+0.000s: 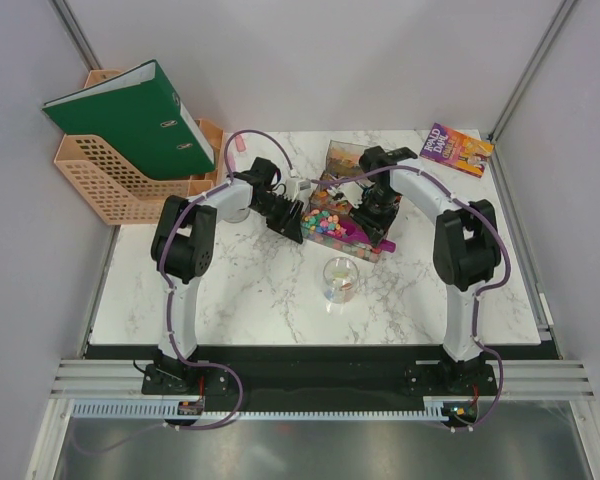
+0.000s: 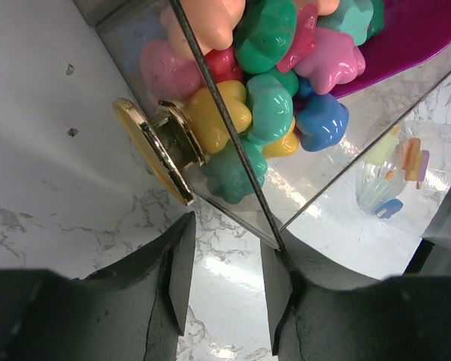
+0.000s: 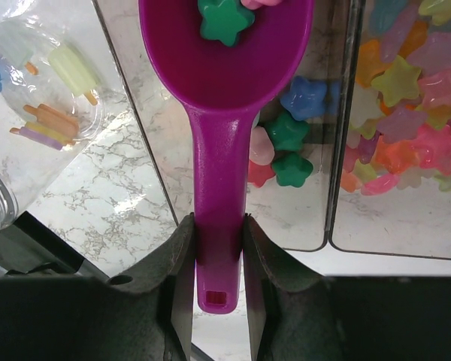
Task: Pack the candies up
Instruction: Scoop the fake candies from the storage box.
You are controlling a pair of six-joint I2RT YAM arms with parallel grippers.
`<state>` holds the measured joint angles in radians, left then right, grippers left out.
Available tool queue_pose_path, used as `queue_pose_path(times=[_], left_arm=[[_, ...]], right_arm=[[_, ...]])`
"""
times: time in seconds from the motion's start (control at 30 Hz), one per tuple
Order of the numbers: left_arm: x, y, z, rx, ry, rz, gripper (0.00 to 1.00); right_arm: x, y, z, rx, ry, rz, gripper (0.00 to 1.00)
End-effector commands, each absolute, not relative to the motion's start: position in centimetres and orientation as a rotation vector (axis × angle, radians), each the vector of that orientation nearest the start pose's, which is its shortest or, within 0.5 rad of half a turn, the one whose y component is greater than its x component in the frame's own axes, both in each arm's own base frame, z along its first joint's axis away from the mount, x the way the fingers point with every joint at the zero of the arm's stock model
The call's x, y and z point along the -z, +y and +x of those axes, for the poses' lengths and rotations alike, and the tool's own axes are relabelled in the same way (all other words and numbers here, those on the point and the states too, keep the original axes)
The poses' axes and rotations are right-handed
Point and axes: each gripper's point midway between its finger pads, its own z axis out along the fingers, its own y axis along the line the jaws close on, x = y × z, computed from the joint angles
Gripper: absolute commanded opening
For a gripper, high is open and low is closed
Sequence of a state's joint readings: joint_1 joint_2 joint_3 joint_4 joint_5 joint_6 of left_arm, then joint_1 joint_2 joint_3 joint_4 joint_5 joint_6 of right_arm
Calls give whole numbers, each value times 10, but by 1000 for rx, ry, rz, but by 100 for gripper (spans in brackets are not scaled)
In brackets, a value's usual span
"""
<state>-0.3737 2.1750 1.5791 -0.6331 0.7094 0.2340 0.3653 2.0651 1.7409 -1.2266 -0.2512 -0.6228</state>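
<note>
Star-shaped candies [image 1: 323, 221] in pink, green, yellow, orange and blue fill a clear tray [image 1: 332, 244] at the table's middle back. My right gripper [image 1: 376, 213] is shut on the handle of the purple scoop [image 1: 364, 232]. In the right wrist view the gripper [image 3: 218, 226] holds the scoop [image 3: 225, 68] over the tray, with a green star candy [image 3: 224, 20] in its bowl. My left gripper [image 1: 291, 223] is at the tray's left end. In the left wrist view it [image 2: 227, 241] is open, its right finger touching the tray's corner, with candies [image 2: 270, 105] just beyond.
A small clear round jar [image 1: 340, 279] with a few popsicle-shaped sweets stands in front of the tray. A gold knob [image 2: 161, 150] sticks out of the tray wall. A book [image 1: 458, 149] lies back right. A green binder [image 1: 130, 115] rests in a peach file rack [image 1: 105, 185] back left.
</note>
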Motion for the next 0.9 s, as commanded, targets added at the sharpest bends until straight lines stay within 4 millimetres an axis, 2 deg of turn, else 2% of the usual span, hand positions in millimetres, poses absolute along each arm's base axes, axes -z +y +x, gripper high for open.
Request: queue_pose_path(times=[0.0,0.13,0.3,0.5,0.63,0.73,0.87], left_arm=[[-44,-278,376,1026,2389,1025,46],[-44,-276,375,1007,2395,1028,46],[-43,-271,374,973,2401,1037,46],[-49,-263,373,928,2404,1050,46],[-51,-259,373,907,2409,1053,46],[-51,-258,372,906,2415,1054,46],[-51,-257,373,891,2417,1057,46]], right_arm=[[-69,185,334,-549,2603,-1449,10],[-64,187,329,-580,2596,-1455,25],[-56,191,323,-631,2560,-1470,28],[-64,207,315,-786,2429,-1513,36],[-66,211,317,-785,2391,-1494,37],[-61,211,317,-788,2405,-1490,45],[-59,212,311,-826,2392,-1509,48]])
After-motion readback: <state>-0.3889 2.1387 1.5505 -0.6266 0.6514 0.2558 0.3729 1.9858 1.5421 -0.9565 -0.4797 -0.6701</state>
